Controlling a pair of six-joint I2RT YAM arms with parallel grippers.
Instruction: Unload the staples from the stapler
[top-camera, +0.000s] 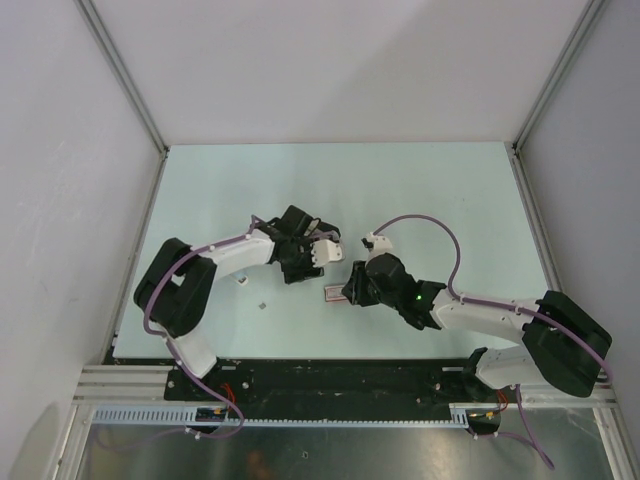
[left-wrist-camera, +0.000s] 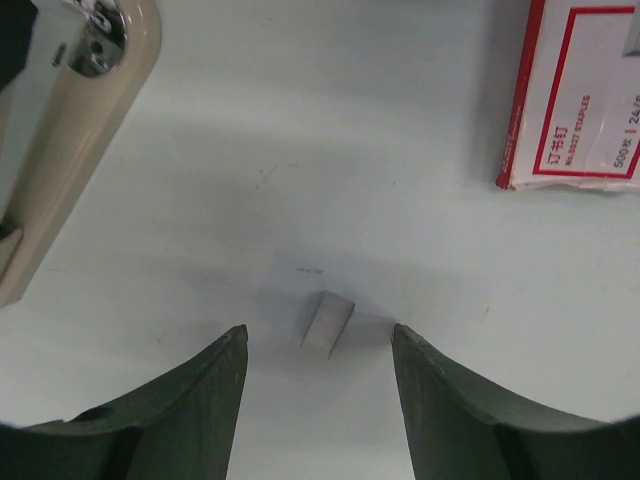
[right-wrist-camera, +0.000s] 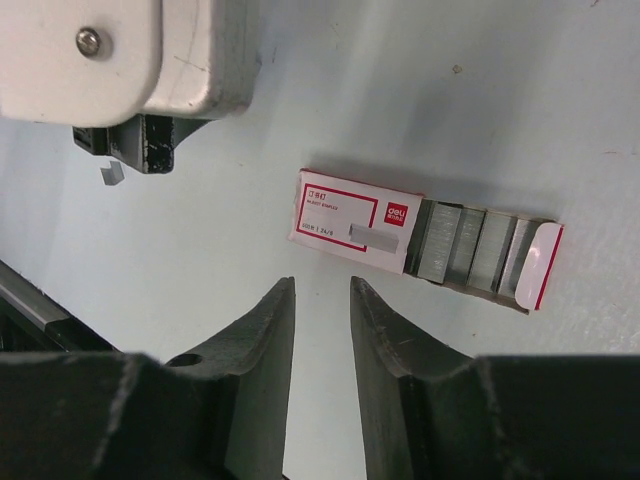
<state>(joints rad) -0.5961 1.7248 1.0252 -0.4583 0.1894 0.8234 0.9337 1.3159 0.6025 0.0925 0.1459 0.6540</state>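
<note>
**Inspector:** Item one, the staples. Where are they?

**Arm:** One loose strip of staples (left-wrist-camera: 328, 324) lies flat on the table (left-wrist-camera: 300, 120). It sits between the fingers of my left gripper (left-wrist-camera: 318, 335) and touches neither. More staple strips (right-wrist-camera: 465, 245) sit side by side in the slid-out tray of a red-and-white staple box (right-wrist-camera: 355, 220). That box lies on the table just ahead of my right gripper (right-wrist-camera: 322, 284).

**Inspector:** And the stapler?

**Arm:** Not positively identified. A pale bar (left-wrist-camera: 70, 150) with a shiny metal fitting crosses the upper left corner of the left wrist view. It is near the loose strip but apart from it. Whether that bar is the stapler I cannot tell.

**Inspector:** State of the grippers?

**Arm:** On the left, my fingers are spread wide and grasp nothing. On the right, my jaws are parted by a narrow gap with bare table showing through, and they also hold nothing.

**Inspector:** Anything else on the surface?

**Arm:** From above, both grippers meet near the middle of the table, with the box at the tip of the right one. A small speck (top-camera: 241, 282) and a second speck (top-camera: 262, 304) lie nearer my left arm. Both are too small to identify.
</note>
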